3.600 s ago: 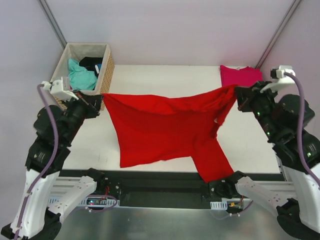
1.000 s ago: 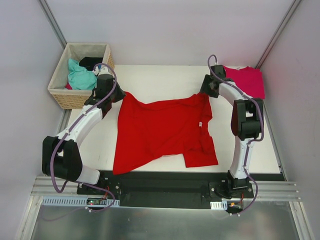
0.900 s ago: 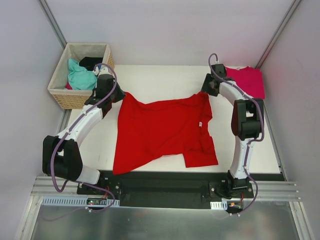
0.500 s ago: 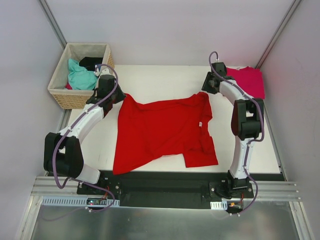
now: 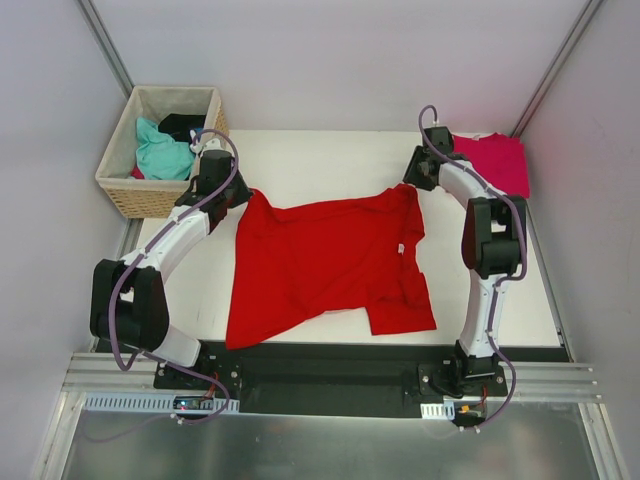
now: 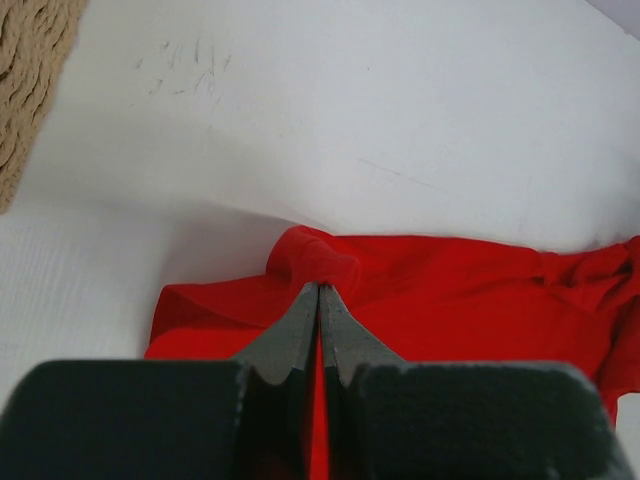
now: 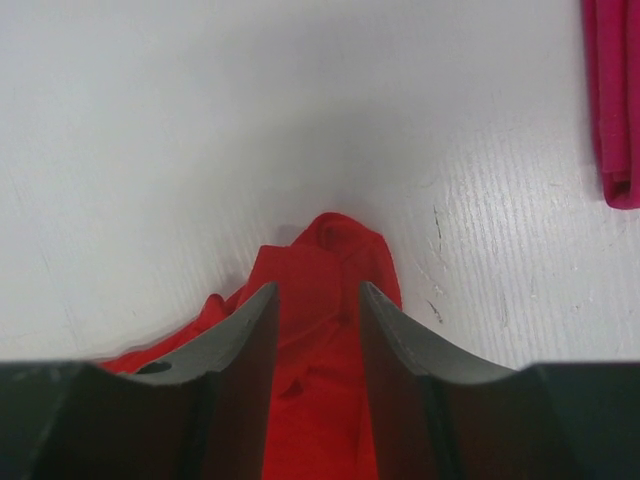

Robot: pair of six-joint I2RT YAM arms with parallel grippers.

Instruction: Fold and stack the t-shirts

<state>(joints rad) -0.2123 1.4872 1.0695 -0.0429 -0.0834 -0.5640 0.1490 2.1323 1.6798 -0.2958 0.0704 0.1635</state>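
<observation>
Red t-shirt (image 5: 320,260): soft matte cloth, lay mostly flat on the white surface (image 5: 320,160) w/ shallow creases, outline irregular. Its far edge ran approx 9-to-3 o'clock btwn my two pincers, and that was also its wider span. One corner trailed toward 7 o'clock and a rumpled lobe toward 5. Small white label (image 5: 402,247) sat on its 3 o'clock side.

Pink t-shirt (image 5: 492,160): folded into a flat rectangle at the surface's 2 o'clock corner, layered edge showing in R wrist view, apart from the red one.

Basket (image 5: 120,190): woven wicker, tan, boxy, at 10 o'clock, w/ teal and dark cloth inside.

L pincer (image 6: 319,290): clenched, tips pressed together on a puckered nub of the red t-shirt's 10 o'clock corner. My L arm bowed out from its base at 7 o'clock, elbow swung to 9, wrist low over the surface just beside the basket.

R pincer (image 7: 318,288): released, fingers parted astride a bunched knot of the red t-shirt's 2 o'clock corner. Couldn't tell if the pads touched the cloth. My R arm rose from 5 o'clock nearly straight toward 12, then the forearm angled to 11, wrist low, near the pink t-shirt.
</observation>
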